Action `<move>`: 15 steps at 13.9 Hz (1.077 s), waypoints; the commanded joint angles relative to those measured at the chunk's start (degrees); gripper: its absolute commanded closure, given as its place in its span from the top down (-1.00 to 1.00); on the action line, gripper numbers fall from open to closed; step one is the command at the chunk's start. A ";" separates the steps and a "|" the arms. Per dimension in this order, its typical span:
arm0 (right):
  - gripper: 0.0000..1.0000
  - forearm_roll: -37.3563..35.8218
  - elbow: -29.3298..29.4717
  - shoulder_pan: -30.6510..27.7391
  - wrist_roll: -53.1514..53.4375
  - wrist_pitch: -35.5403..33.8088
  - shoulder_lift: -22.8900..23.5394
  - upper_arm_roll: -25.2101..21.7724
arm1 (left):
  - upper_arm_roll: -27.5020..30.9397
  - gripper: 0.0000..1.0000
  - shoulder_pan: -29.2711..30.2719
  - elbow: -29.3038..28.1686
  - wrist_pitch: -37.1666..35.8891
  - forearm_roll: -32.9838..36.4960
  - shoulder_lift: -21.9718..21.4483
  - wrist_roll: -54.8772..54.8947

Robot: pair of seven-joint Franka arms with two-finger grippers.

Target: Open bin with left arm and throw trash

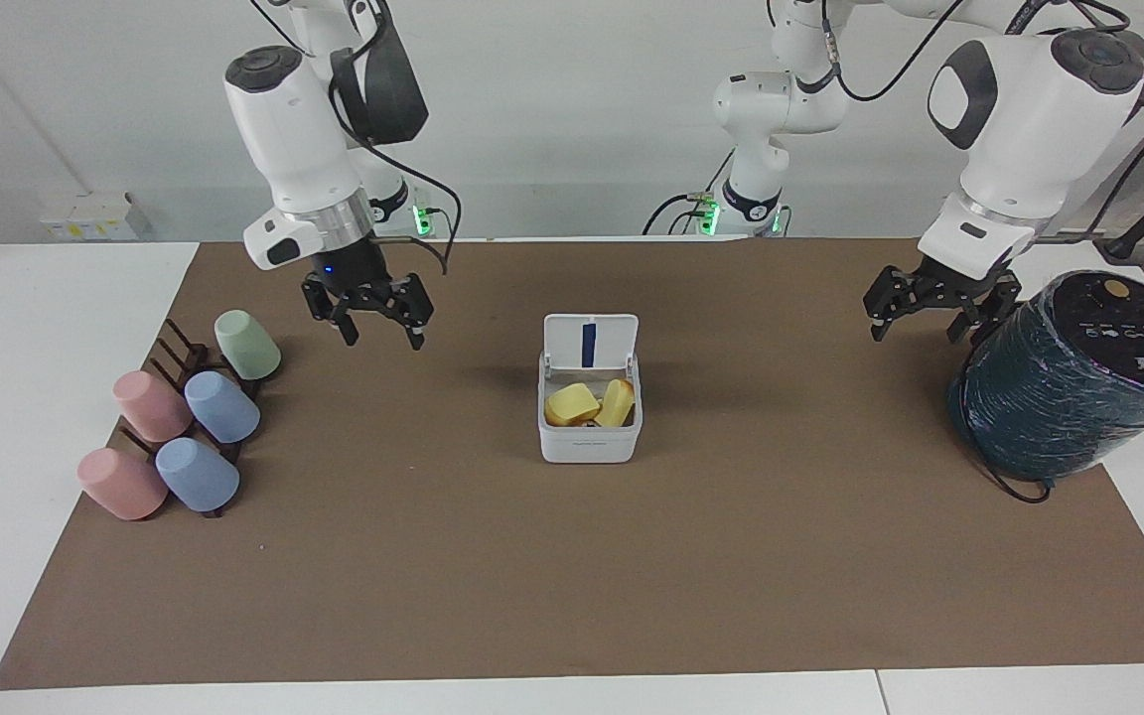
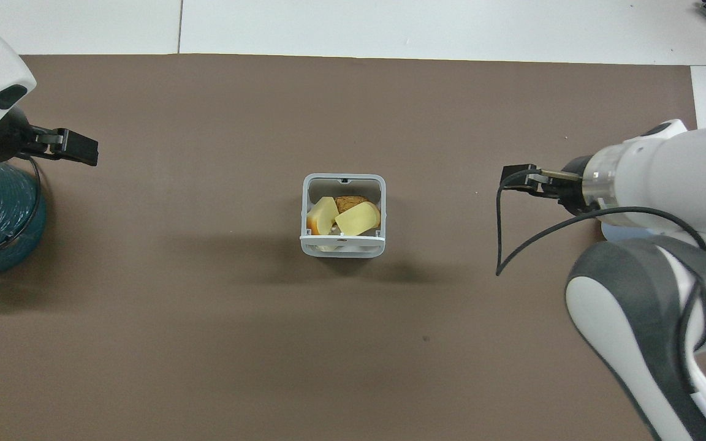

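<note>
Bin (image 1: 589,437) open (trash (image 1: 572,403) inside), right hand (image 1: 374,325) and left hand (image 1: 932,313) spread, empty

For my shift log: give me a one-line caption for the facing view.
Bin open with yellow trash inside; right gripper open above the mat, left gripper open beside the teal cylinder.

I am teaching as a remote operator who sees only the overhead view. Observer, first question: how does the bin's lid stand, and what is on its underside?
Observer: The lid of the bin stands upright and open, with a blue strip on its underside.
Operator: The right arm covers the cups. How many are there?
Observer: Five cups on a rack: two pink, two blue, one green.
Operator: Are the grippers holding anything?
Observer: No. Both are open and empty: the right gripper over the mat by the green cup, the left gripper waiting beside the dark cylinder.
</note>
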 commanded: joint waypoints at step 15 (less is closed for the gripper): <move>1.00 -7.43 11.65 -9.55 -12.33 -16.27 2.30 0.40 | 0.11 1.00 0.15 -2.19 1.11 -0.61 -1.80 0.02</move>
